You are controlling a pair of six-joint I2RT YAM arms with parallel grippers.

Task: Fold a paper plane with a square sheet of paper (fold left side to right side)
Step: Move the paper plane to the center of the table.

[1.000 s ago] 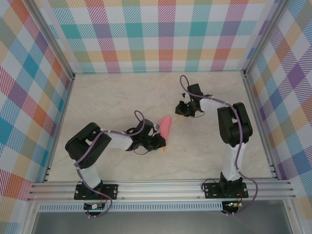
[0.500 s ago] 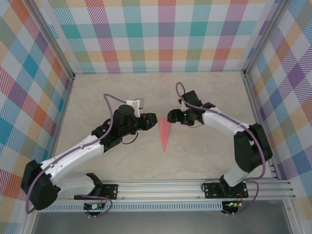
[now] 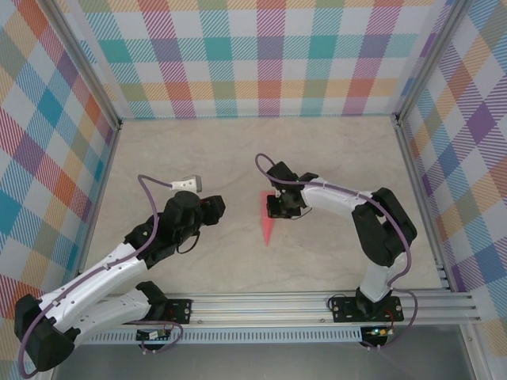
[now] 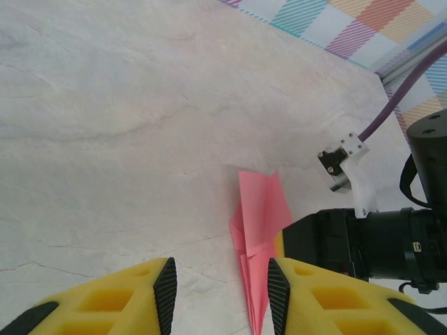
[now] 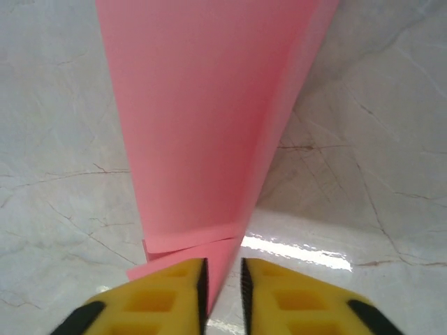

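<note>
The paper plane (image 3: pixel 268 222) is a slim pink-red dart lying on the table, its tip pointing toward the near edge. My right gripper (image 3: pixel 274 209) sits at the plane's wide far end. In the right wrist view its yellow fingers (image 5: pixel 171 293) are almost together, and a raised flap of the paper plane (image 5: pixel 202 125) runs between the pads of the right gripper (image 5: pixel 222 286). My left gripper (image 3: pixel 215 207) hovers to the left of the plane, apart from it. In the left wrist view the left gripper (image 4: pixel 220 296) is open, with the paper plane (image 4: pixel 262 216) ahead near its right finger.
The marble-look table (image 3: pixel 333 158) is enclosed by plaid walls (image 3: pixel 261 55), with an aluminium rail (image 3: pixel 261 305) along the near edge. The right arm's black wrist (image 4: pixel 363 241) and purple cable (image 4: pixel 398 105) stand just right of the plane in the left wrist view.
The left gripper let go of the plane, opened and drew back to the left. The right gripper moved left to the plane's wide end and is closing on a flap.
</note>
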